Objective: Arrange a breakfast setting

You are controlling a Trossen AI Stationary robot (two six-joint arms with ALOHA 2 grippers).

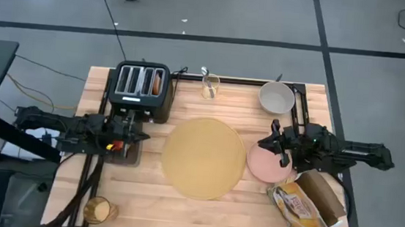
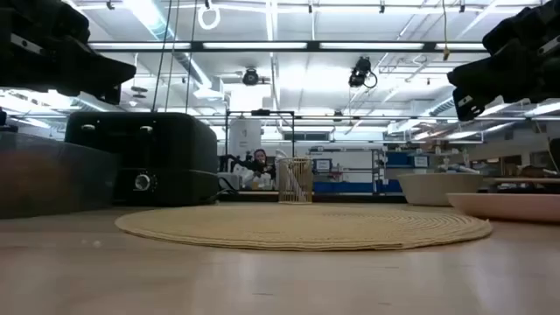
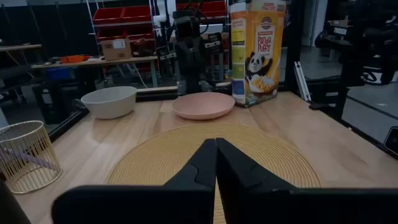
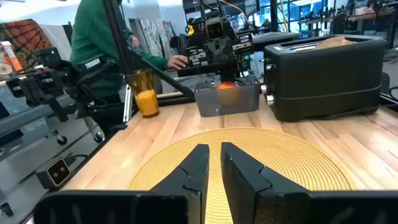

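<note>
Placemat (image 1: 204, 158) sits mid-table and is bare, so nothing is set on it yet; every place below is given relative to it.

Step in hand, as a judgement: the right gripper (image 1: 268, 142) hovers just right of the mat, above the pink plate (image 1: 266, 164). Its fingers are nearly together with a thin gap, holding nothing. To do it well, open wide, drop to the plate's near rim, pinch the edge, then lift clear before sliding over the mat so the weave is not dragged.

Left gripper (image 1: 140, 135) waits at the mat's left edge, fingers pressed together, empty.

Toaster (image 1: 142, 88) stands at the mat's far left. Cereal box (image 1: 305, 200) lies at the near right, just beside the plate, which crowds a grasp from that side. White bowl (image 1: 276, 97) is at the far right. Grey bin (image 4: 227, 99) at the left holds the apple (image 4: 226, 86). Amber glass (image 1: 98, 209) is at the near left. Wire holder (image 1: 209, 85) is on the far side. Spoon not made out.
</note>
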